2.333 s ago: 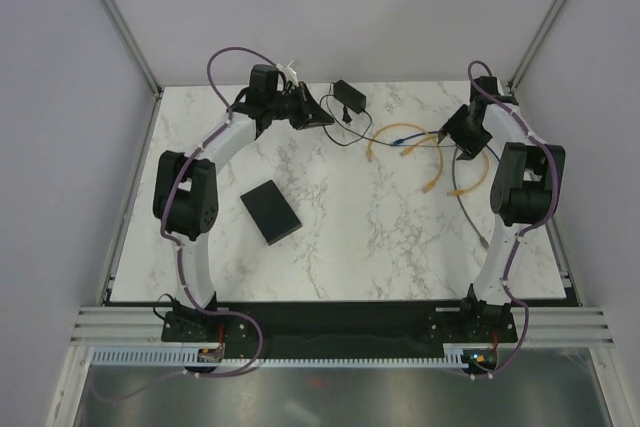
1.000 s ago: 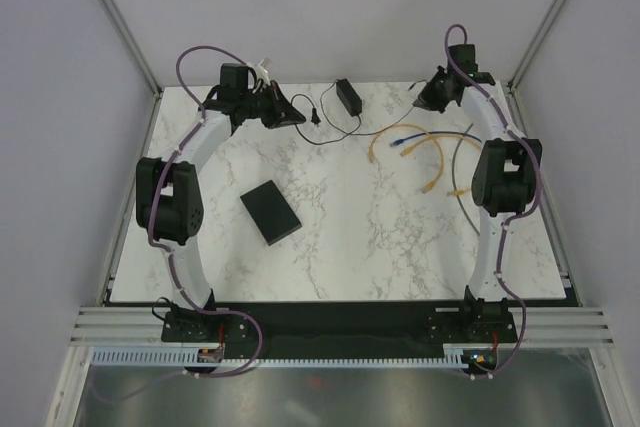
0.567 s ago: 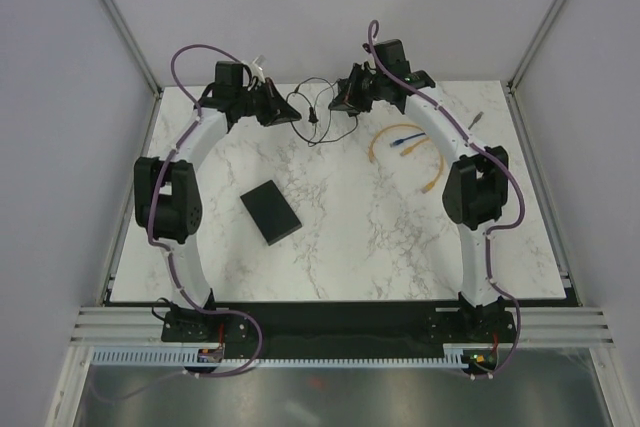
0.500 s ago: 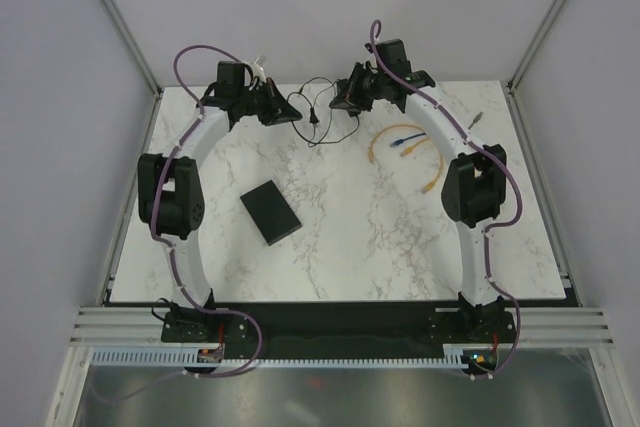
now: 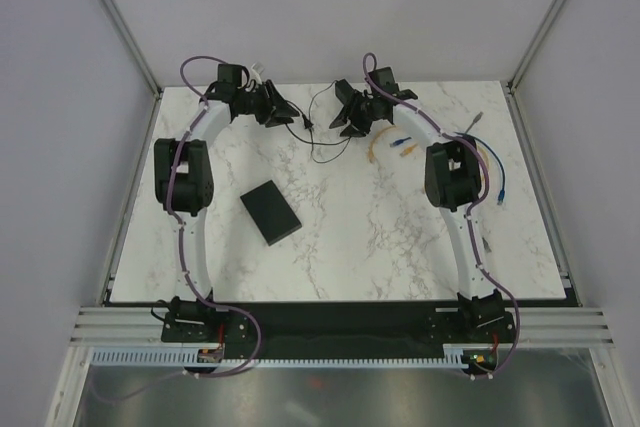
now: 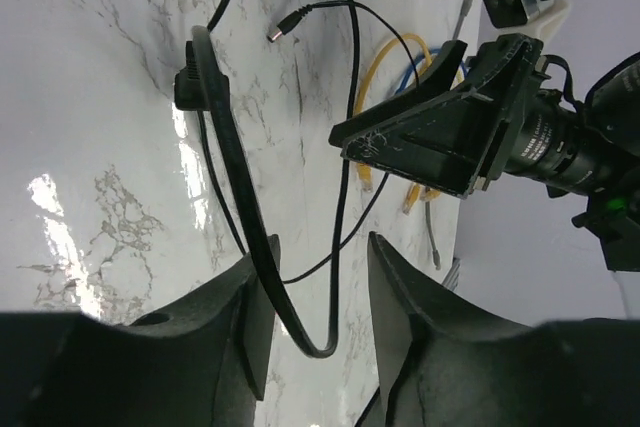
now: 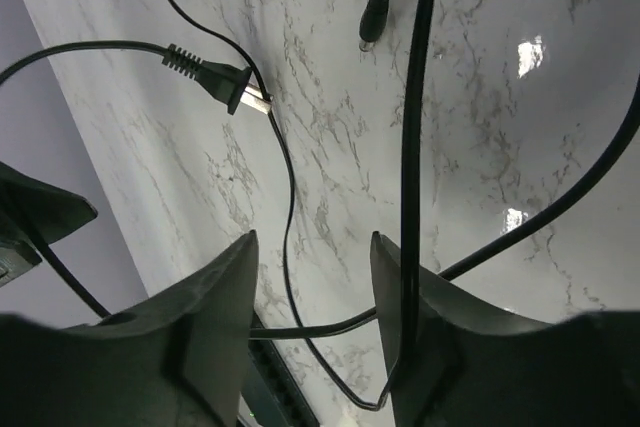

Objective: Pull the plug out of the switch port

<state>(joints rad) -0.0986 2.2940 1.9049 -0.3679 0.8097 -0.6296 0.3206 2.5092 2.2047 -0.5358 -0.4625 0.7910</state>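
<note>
Marble tabletop [image 5: 380, 237]: left tool [image 6: 318, 287] and right tool [image 7: 312, 277], jaws apart, straddle limp black cords [image 6: 232, 162]; the small stiff plug [image 7: 372, 19], best pinched by its body, lies loose, well apart from the switch [image 5: 270, 214].

Glossy marble-look tabletop [image 5: 360, 237], matte black box [image 5: 270, 214], smooth rubbery black cord [image 6: 230, 162]
</note>
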